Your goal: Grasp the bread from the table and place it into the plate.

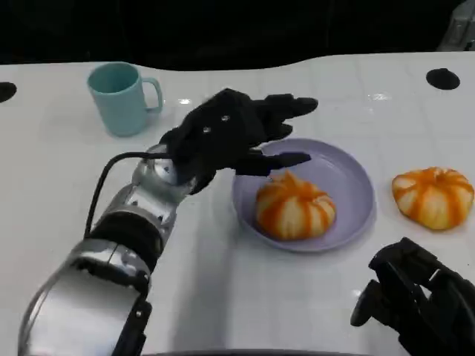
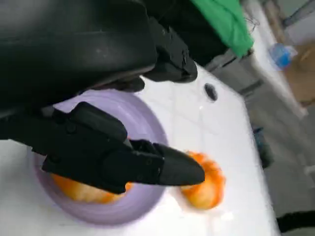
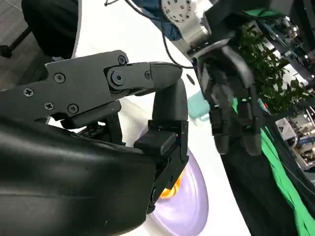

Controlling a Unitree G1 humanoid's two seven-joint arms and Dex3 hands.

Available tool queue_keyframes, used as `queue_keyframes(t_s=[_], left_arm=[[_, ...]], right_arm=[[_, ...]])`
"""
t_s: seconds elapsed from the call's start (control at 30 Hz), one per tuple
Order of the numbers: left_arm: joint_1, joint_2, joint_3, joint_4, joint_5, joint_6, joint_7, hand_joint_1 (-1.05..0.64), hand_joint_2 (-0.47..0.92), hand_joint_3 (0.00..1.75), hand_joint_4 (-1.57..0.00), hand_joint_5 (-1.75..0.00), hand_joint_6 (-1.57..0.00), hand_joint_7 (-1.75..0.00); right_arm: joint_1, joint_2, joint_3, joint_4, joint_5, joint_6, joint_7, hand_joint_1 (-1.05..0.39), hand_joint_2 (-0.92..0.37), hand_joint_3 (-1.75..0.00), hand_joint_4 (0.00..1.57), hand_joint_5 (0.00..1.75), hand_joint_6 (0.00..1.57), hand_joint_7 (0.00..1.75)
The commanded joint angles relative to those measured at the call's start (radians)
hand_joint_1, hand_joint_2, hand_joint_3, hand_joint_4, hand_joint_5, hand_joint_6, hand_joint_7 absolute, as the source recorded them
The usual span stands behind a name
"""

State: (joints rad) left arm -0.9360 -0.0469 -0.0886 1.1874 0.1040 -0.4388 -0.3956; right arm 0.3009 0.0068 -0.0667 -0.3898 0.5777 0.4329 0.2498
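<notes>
Bread: one orange-striped bun (image 1: 295, 206) lies in the lavender plate (image 1: 349, 178), just under the left hand (image 1: 230, 133)
Left hand: fingers spread, holding nothing
Right hand (image 1: 415, 300): holding nothing
Surface: glossy white table (image 1: 59, 170); black cloth behind

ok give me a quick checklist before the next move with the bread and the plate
1. Bread in plate: ok, one lies inside.
2. Left hand free of bread: ok, fingers apart above the plate's rim, holding nothing.
3. Second bread: not ok, on the table, beside the plate.
4. Right hand empty: ok, low at the table's near edge.
5. Mug out of the way: ok, upright, apart from the plate.
</notes>
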Motion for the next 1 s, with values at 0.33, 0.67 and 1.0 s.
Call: queue_keyframes(t_s=[0.33,0.67,1.0], left_arm=[[0.333,-0.066,0.215,-0.519,-0.437,0.410,-0.171,-0.60,0.92,0.41,-0.49,-1.63,-0.48,-1.36],[0.571,-0.071,0.248,-0.902,-0.604,0.699,-0.107,-0.62,0.92,0.46,-0.61,-1.75,-0.47,-1.59],[0.795,-0.055,0.277,-1.230,-0.751,0.960,0.031,-0.57,0.92,0.46,-0.70,-1.75,-0.52,-1.61]], right_arm=[[-0.005,-0.009,-0.007,-0.004,0.007,0.008,-0.011,-0.53,-0.92,-0.21,0.60,1.69,0.57,1.40],[-0.008,-0.007,-0.009,-0.012,0.014,0.023,-0.023,-0.53,-0.92,-0.21,0.60,1.68,0.57,1.39],[-0.010,-0.011,-0.006,-0.019,0.011,0.023,-0.030,-0.52,-0.92,-0.24,0.59,1.69,0.56,1.40]])
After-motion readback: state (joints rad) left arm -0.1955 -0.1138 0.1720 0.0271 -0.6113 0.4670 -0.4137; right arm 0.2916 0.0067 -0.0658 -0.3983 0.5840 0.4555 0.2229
